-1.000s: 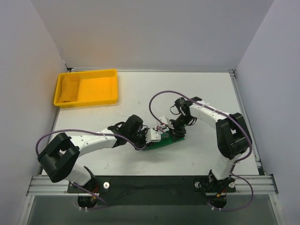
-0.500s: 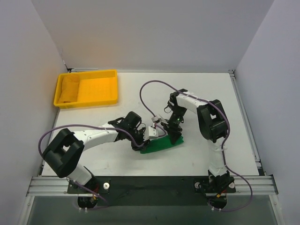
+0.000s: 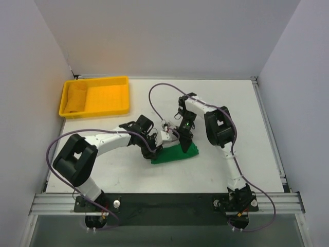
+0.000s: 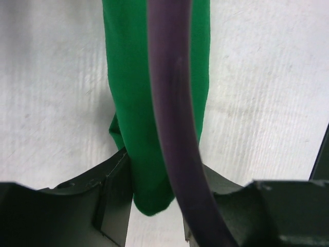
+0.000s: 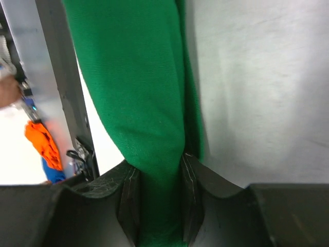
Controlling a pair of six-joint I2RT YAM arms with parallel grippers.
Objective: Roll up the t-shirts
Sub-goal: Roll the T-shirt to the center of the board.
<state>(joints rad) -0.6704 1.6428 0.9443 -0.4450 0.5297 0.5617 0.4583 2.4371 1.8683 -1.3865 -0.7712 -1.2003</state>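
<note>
Grips the green t-shirt [image 3: 177,154] with both arms at once. Pinches it in the right end effector [image 5: 158,193], both fingers [image 5: 128,193] pressed into the bunched fabric so that the cloth fills the space between them. Clamps one end of it in the left end effector [image 4: 157,177], held about half-wide around the thick roll, with a short rounded tip of fabric poking back past the fingers toward the wrist.

Lies as a narrow rolled band running straight ahead from each end effector, on the white counter [image 3: 128,172] beneath both. Seen from above, sits directly under the two end effectors, left one just beside the right one, nearly tip to tip over the cloth.

In the left wrist view, partly hidden behind a purple cable [image 4: 169,103] that runs down across the middle of the roll.

Well away from the left end effector, beyond it and off to its left: a yellow tray [image 3: 95,80], with a folded yellow cloth [image 3: 75,96] in its left end.
</note>
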